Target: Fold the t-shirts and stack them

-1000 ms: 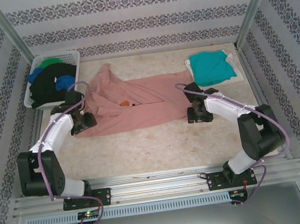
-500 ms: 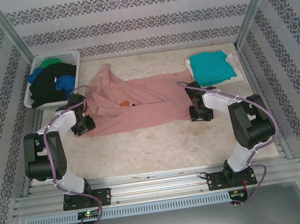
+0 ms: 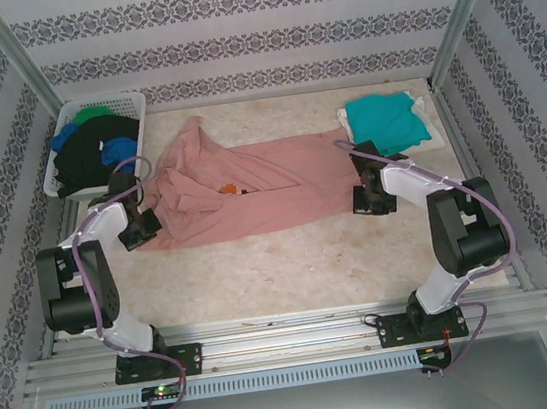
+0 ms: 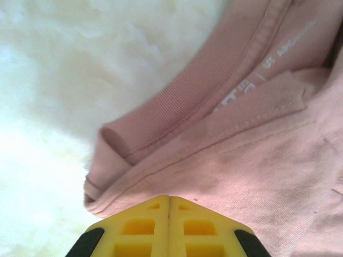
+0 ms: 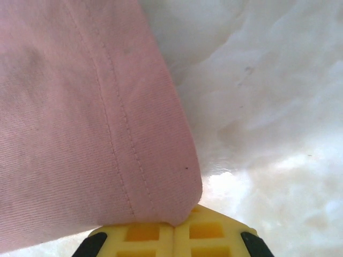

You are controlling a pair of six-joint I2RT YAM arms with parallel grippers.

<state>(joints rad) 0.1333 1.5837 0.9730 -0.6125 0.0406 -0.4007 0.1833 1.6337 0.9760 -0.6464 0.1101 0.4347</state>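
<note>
Nearest me, my left claw is pressed together on the neck end of the salmon-pink cotton t-shirt; in my left wrist view the ribbed collar lies just beyond the yellow tips, and the cloth's edge runs in between them. My right claw is likewise clamped together, on the stitched hem corner at the shirt's opposite end. The shirt lies spread lengthwise between my two claws on the pale worktop, rumpled towards the collar and flatter towards the hem. I judge it light, limp and easily stretched: it will sag in the middle when raised, so doubled seams such as the collar rib and the hem are the places to hold, and both ends should rise evenly. Beyond the shirt's hem end rests a folded teal t-shirt. Beyond its collar end stands a white slotted plastic basket holding black, blue and green shirts.
</note>
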